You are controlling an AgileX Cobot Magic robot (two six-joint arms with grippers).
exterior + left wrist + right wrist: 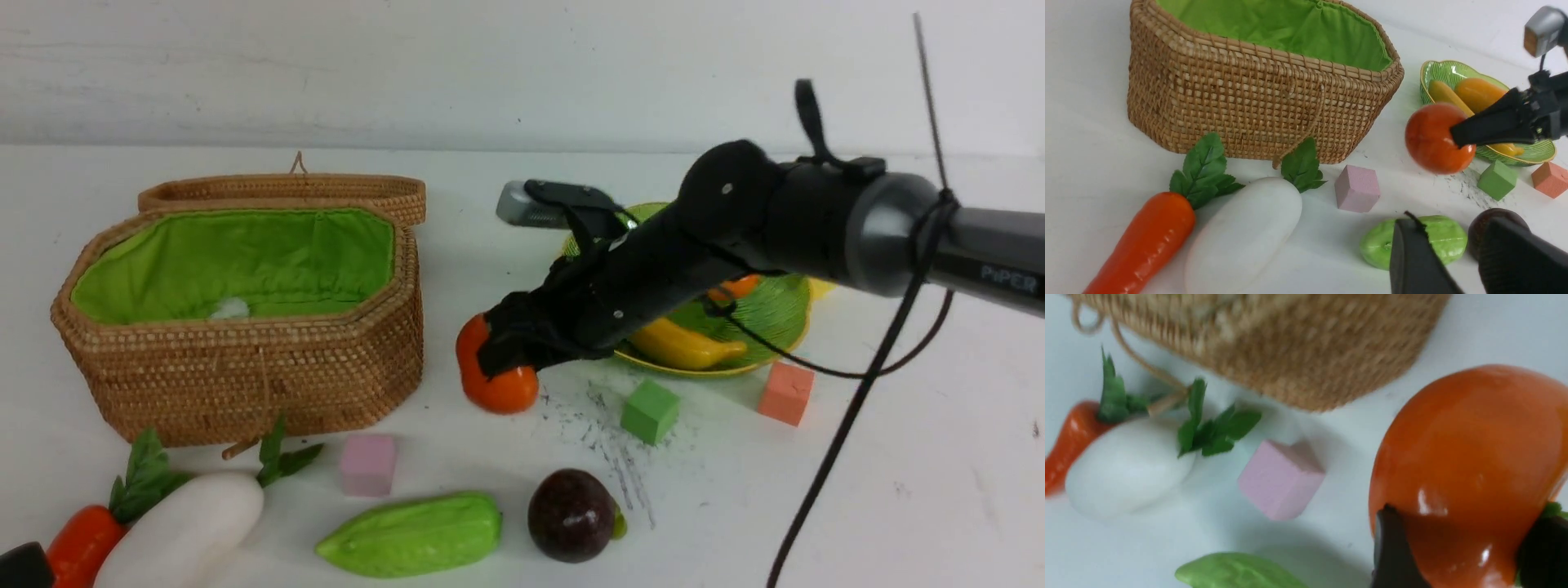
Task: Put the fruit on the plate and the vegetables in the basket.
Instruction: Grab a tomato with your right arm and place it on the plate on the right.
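My right gripper is shut on the orange persimmon, a finger pressed on each side, low over the table between basket and plate. The green plate holds the banana and the mango. The dark purple mangosteen and the green gourd lie near the front edge. White radish and carrot lie front left of the open basket. My left gripper hangs open and empty at the front left corner, by the carrot.
A pink cube, a green cube and an orange cube stand on the table. The basket's lid lies folded back behind it. A small white thing shows on the green lining.
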